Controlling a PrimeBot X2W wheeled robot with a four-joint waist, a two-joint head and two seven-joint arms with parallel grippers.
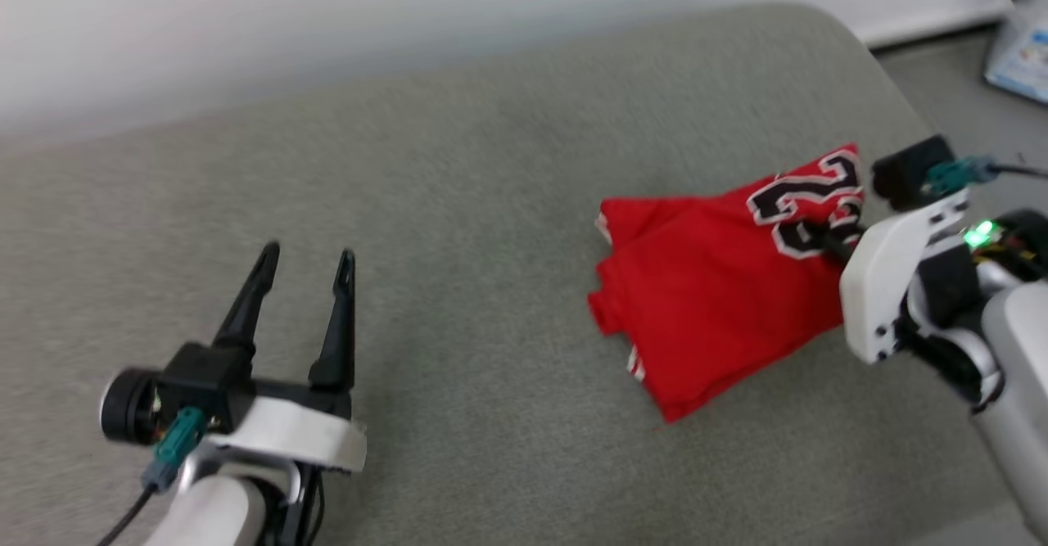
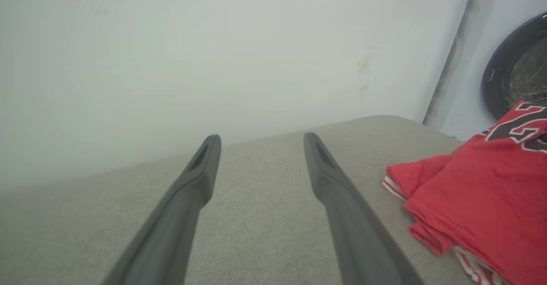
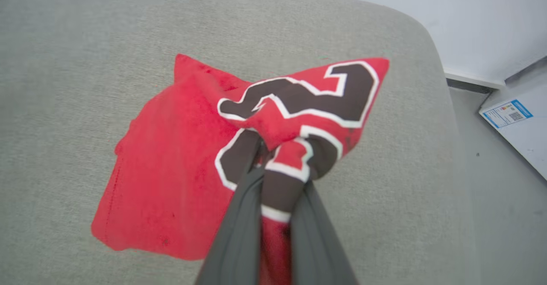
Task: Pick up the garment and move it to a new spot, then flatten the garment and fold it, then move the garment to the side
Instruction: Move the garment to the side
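Garment position: the garment [image 1: 712,284] lies folded into a compact block at the centre right of the head view, on the grey padded worktop [image 1: 491,161], near its rounded corner; the long axis runs from the lower middle of the frame up toward the right, with the "23" print at the upper right end.

Right gripper [image 1: 823,239]: enters from the right edge of the frame, forearm slanting up and to the left, pointing left into the printed end; its fingers [image 3: 239,229] are closed on a bunched pinch of the numbered cloth, which rises off the surface while the rest of the block slopes up toward the grip.

Left gripper [image 1: 307,255]: lower left of the head view, well apart from the garment; fingers spread wide and empty, pointing up the frame; the garment lies to its right.

Judgement: the right arm is the nearer and has the hold; the step in hand appears to be the shift to the side; a one-end grip may let the folds slide open.
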